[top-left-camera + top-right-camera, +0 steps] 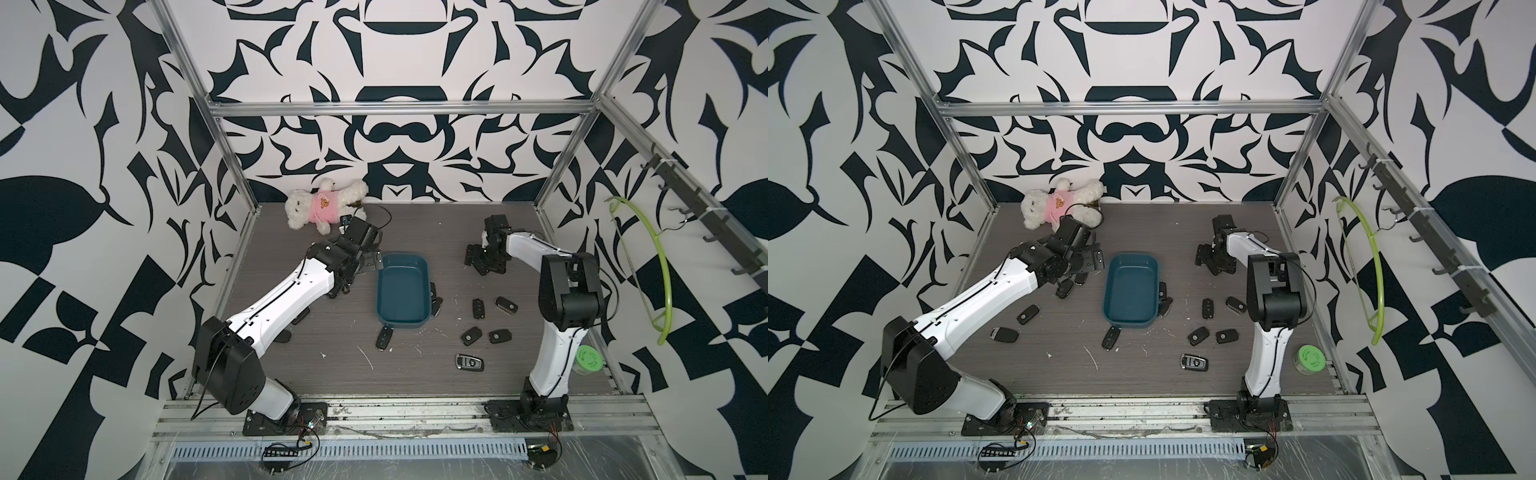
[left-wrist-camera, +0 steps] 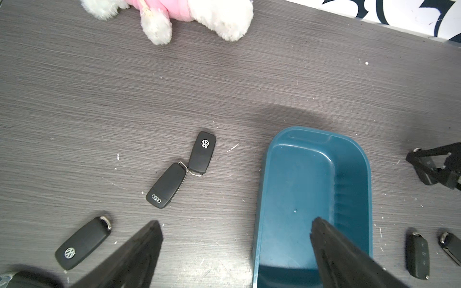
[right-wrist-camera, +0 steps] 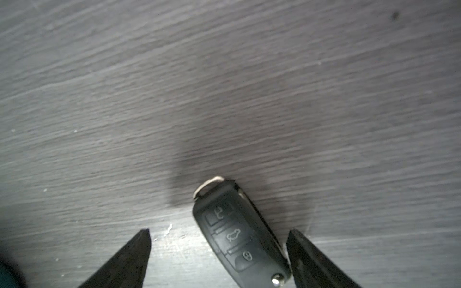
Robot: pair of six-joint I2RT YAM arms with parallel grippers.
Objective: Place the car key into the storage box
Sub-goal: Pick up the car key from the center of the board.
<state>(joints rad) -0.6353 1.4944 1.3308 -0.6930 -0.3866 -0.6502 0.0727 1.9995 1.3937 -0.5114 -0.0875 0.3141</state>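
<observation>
Right jaws parted, gripping nothing, car key (image 3: 239, 237) lying between them against one, left jaws wide, empty

In the right wrist view, a key (image 3: 234, 237) is cut off by the edge and the tabletop (image 3: 224, 87) is blurred. In the left wrist view, the bear (image 2: 199, 15) and box (image 2: 299, 174) are cut off. In a top view, another key (image 1: 285, 336) is partly hidden under the left arm (image 1: 286, 295).

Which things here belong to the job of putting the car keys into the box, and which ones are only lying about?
For the job: box, car keys.
Only lying about: teddy bear, green hanger, jar with green lid.
</observation>
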